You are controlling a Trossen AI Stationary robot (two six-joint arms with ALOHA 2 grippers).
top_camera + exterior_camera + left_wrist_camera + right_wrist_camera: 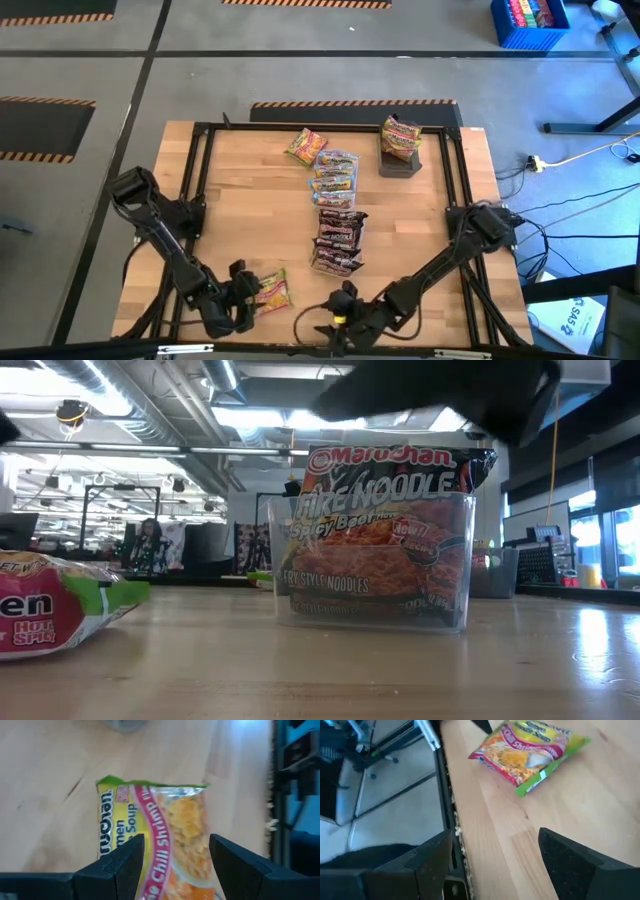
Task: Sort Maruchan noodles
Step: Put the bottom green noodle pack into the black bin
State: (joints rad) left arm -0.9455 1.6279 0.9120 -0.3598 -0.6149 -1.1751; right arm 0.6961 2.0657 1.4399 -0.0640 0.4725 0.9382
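A yellow-green-red Maruchan packet (272, 290) lies flat near the table's front left. My left gripper (250, 290) is open over it, and its fingers (125, 862) stand on either side of the packet's (165, 820) near end. I cannot tell whether they touch it. My right gripper (315, 325) is open and empty at the front edge, pointing toward that packet (530, 755). Another yellow packet (305, 147), pale blue-orange packets (335, 172) and maroon packets (338, 235) lie in a column at mid-table. A maroon packet (385, 510) stands in a clear tub (290, 560).
The clear tub sits at mid-table, apart from the dark grey tray (400, 165) at the far right of the table. A black frame rail (200, 170) runs around the tabletop. The table's front edge (451, 820) lies right under my right gripper. Bare wood (250, 220) lies left of the packet column.
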